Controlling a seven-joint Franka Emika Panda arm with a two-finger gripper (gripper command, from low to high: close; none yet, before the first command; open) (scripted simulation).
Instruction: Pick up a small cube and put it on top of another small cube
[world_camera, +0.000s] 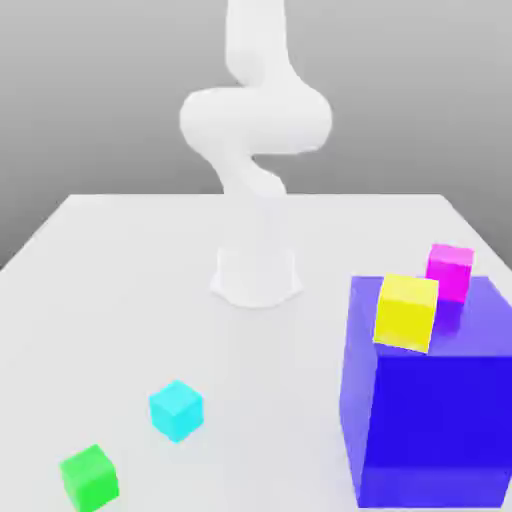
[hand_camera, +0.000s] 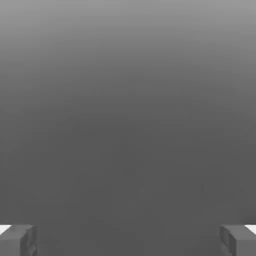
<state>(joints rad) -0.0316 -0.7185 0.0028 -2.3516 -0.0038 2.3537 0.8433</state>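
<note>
Hanging with its two grey fingertips far apart at the edges of the hand view, the tool (hand_camera: 128, 240) stands wide open with nothing between its pads, only bare grey ground ahead of it. No cube is gripped, so by my reading the pick has not begun and the whole task is still ahead.

In the exterior view the white robot arm (world_camera: 255, 120) rises from its round base at the middle of the white surface (world_camera: 120, 290), folded high and well apart from every cube.

Nearest that view's lower left lie two loose candidates: a small cyan cube (world_camera: 176, 410) and, just beyond it toward the corner, a small green cube (world_camera: 89, 477). They rest on the surface, near each other but not touching.

On that view's right stands a large blue block (world_camera: 430, 400). A small yellow cube (world_camera: 406, 311) sits tilted at its top front edge, and a small magenta cube (world_camera: 449, 270) sits farther back on top.

No small cube sits on another small one. What remains, I judge: choose a cube, descend, close, lift, carry and set it squarely on a second.
</note>
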